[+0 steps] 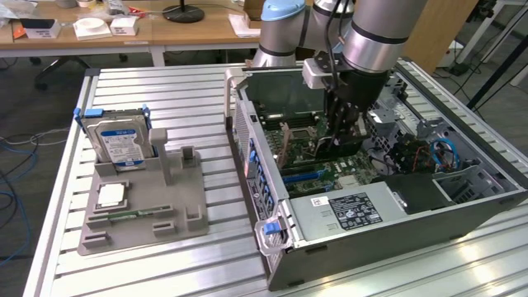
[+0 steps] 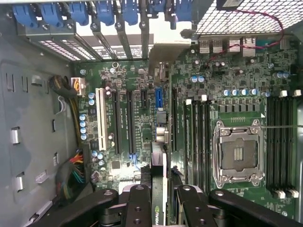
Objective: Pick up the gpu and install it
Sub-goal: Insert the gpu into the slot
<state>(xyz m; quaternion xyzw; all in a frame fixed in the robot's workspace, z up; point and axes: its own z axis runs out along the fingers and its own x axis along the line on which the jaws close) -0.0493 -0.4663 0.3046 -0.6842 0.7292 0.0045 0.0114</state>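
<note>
Gripper point(image 1: 340, 143) down inside the open computer case point(image 1: 486, 204), fingers point(image 2: 137, 208) closed narrow on the gpu point(image 2: 159, 189) — card held edge-on between them, a green logo on its face visible in the wrist view. In the exterior view the gpu point(image 1: 342, 139) hangs upright under the arm point(image 1: 373, 31), just above the motherboard point(image 1: 347, 170). From the wrist, the card's lower edge sits close over the row of long black expansion slots point(image 2: 129, 120), with a white slot point(image 2: 100, 118) beside them; whether it touches a slot cannot be told. The empty CPU socket point(image 2: 238, 152) lies farther along the board, memory slots on either side of it.

Case lies on its side on the ribbed metal worktop point(image 1: 148, 93), at the exterior view's right. Power supply point(image 1: 350, 213) with a black label fills the near end.

To the exterior view's left — grey parts holder point(image 1: 173, 204) carrying an upright hard drive point(image 1: 120, 142) with blue-white label, a CPU chip point(image 1: 111, 195) and a narrow green memory stick point(image 1: 123, 216).
</note>
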